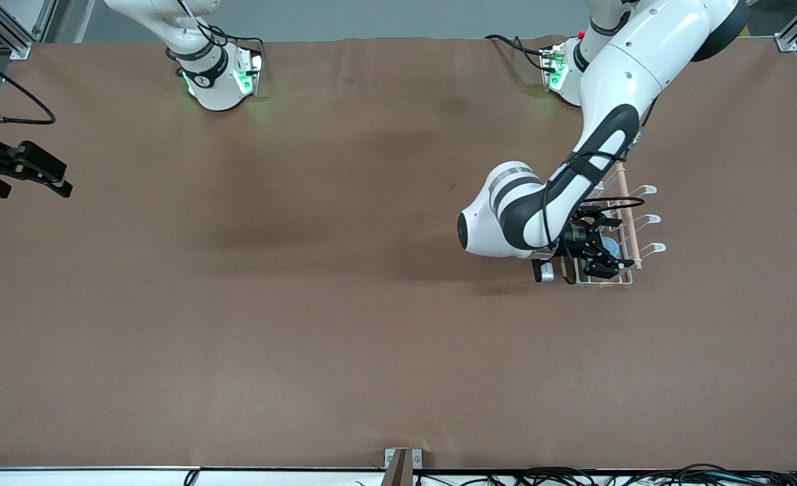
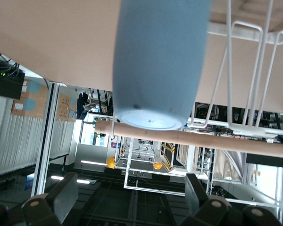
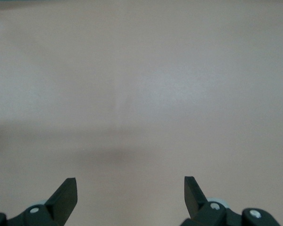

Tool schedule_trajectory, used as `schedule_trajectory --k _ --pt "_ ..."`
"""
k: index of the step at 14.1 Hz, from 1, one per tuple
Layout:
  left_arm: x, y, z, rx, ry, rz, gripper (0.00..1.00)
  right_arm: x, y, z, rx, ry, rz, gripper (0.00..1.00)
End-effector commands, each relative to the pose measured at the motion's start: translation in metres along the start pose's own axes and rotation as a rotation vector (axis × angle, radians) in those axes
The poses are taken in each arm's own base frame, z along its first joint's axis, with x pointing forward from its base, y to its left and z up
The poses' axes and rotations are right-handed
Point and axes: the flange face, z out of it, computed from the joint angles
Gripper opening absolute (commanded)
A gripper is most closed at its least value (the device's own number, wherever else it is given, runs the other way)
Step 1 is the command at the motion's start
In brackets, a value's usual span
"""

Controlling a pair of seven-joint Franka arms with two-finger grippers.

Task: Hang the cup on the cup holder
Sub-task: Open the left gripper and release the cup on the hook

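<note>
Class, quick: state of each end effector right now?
Left end effector: open, over the cup holder, cup not gripped.
Right end effector: open, waiting.

Cup [image 1: 611, 248] mostly hidden by left gripper [image 1: 601, 263] over cup holder [image 1: 631, 223] — rim cut off in left wrist view.

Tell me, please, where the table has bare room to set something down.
Bare table runs from the right gripper to the cup holder. It is crowded at the holder, where the open left gripper sits by the hung cup.
</note>
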Motion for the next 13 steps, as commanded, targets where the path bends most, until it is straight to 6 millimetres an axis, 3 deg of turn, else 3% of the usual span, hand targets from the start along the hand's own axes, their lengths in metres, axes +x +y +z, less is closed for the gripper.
schedule_trajectory --k 1,6,9,13 --pt "-0.035 -0.014 -0.037 -0.029 0.073 -0.129 1.00 0.001 -0.001 -0.002 -0.021 -0.006 0.053 1.00" --pt "-0.103 -0.044 -0.081 -0.233 0.286 -0.539 1.00 -0.002 -0.006 0.001 -0.020 -0.033 0.104 1.00" --pt "-0.129 -0.053 -0.107 -0.296 0.391 -0.775 1.00 -0.002 -0.007 0.002 -0.010 -0.037 0.103 1.00" --pt "-0.179 -0.074 -0.101 -0.393 0.525 -0.871 1.00 -0.002 -0.004 0.005 -0.008 -0.040 0.096 1.00"
